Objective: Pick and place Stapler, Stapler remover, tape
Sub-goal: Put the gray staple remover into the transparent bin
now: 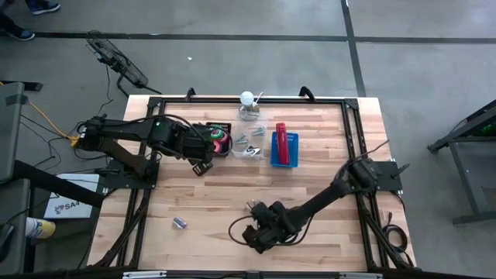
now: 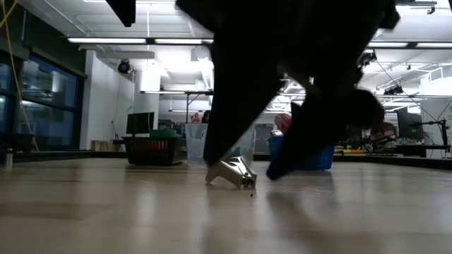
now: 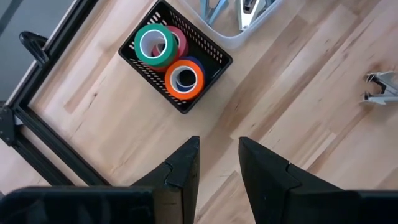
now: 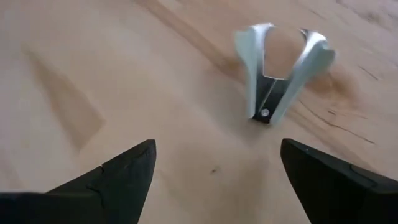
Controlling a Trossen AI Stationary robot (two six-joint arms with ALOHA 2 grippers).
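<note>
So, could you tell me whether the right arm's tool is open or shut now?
Open. The right tool has its two dark fingers spread wide apart above the bare table, with the staple remover lying ahead, untouched.

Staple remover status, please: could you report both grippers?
Right gripper open, low over staple remover, not touching. Left gripper empty near tape basket. Nothing blocking.

My right gripper (image 4: pixel 214 171) sits low at the table's near edge, fingers spread wide. My left gripper (image 3: pixel 217 165) hangs farther back, fingers narrowly parted, empty.
</note>
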